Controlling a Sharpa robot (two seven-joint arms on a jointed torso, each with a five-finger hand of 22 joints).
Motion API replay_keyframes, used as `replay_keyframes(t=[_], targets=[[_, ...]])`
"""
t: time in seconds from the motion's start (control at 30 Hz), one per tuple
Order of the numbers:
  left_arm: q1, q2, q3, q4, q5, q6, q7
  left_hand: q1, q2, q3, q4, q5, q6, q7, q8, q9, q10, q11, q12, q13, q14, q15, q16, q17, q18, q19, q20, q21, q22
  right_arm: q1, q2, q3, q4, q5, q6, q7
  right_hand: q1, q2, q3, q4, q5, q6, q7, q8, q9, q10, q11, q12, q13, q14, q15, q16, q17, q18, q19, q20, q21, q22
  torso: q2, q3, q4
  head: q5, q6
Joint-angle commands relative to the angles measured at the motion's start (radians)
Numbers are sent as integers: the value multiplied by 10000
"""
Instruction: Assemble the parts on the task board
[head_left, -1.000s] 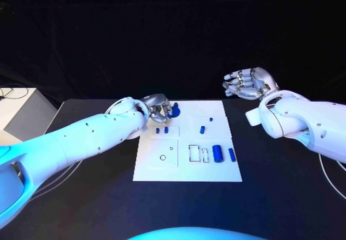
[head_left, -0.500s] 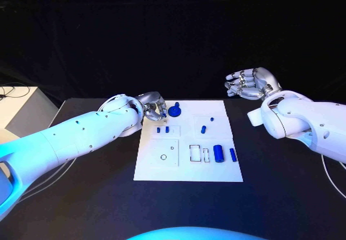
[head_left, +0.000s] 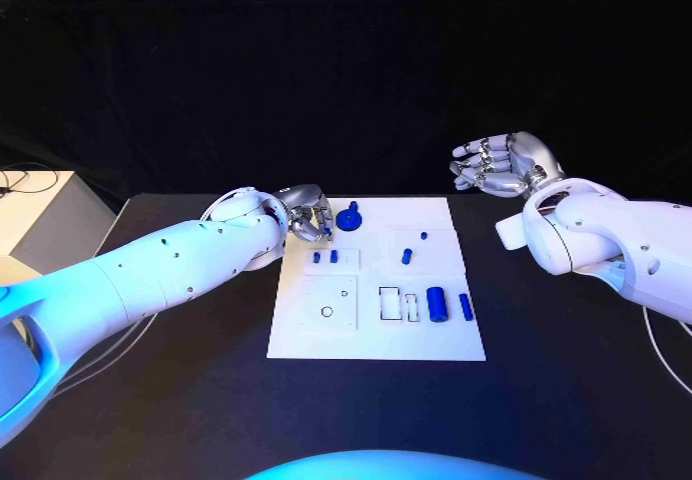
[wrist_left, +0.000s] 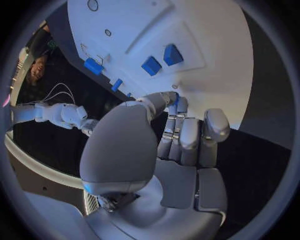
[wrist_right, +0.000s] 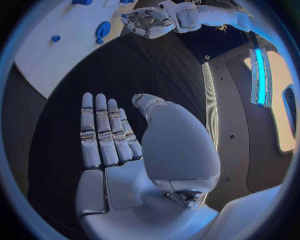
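A: Fingers of the left hand (head_left: 307, 222) curl in at the far left corner of the task board (head_left: 378, 335), just beside a blue knobbed part (head_left: 351, 215); whether they pinch anything, I cannot tell.

B: And the right hand (head_left: 498, 165)?

A: Raised off the counter (head_left: 188, 400), fingers apart, empty, leaving the board's right edge free.

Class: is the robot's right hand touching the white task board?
Apart. In the head view, the right hand hangs beyond the task board's far right corner, with black table between.
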Motion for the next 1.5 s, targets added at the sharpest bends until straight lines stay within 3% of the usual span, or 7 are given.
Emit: replay_keyframes(t=[0.03, 0.77, 1.5], targets=[[0, 39, -3, -9, -195, 190, -1, -94, 39, -72, -6, -15, 71, -5, -5, -1, 43, -4, -32, -7, 53, 25, 36, -16, -143, 36, 41, 27, 4, 2, 5, 6, 12, -32, 142, 70, -19, -34, 49, 2, 67, 8, 276, -55, -15, -9, 65, -58, -9, 27, 11, -70, -8, 132, 16, 41, 19, -9, -10, 2, 7, 1, -22], [-3, 122, -25, -103, -159, 478, -49, -86, 41, -72, -20, -17, 77, -12, -14, 3, 60, -10, -53, -5, 40, 20, 25, -50, -142, 36, 38, 25, 4, 2, 6, 6, 10, -32, 141, 79, -19, -34, 49, 2, 67, 8, 276, -55, -15, -9, 65, -58, -9, 27, 11, -70, -8, 132, 16, 41, 19, -9, -5, -7, 5, -7, -29], [-20, 225, -153, -196, -126, 757, -60, -82, 55, -73, -34, -21, 87, -13, -28, 9, 81, -13, -91, -3, 35, 15, 22, -63, -137, 19, 35, 10, -15, 2, -16, 6, 38, -32, 144, 83, -19, -34, 49, 2, 67, 8, 276, -55, -15, -9, 65, -58, -9, 27, 11, -70, -8, 132, 16, 41, 19, -9, -13, -2, 8, -36, -86]])
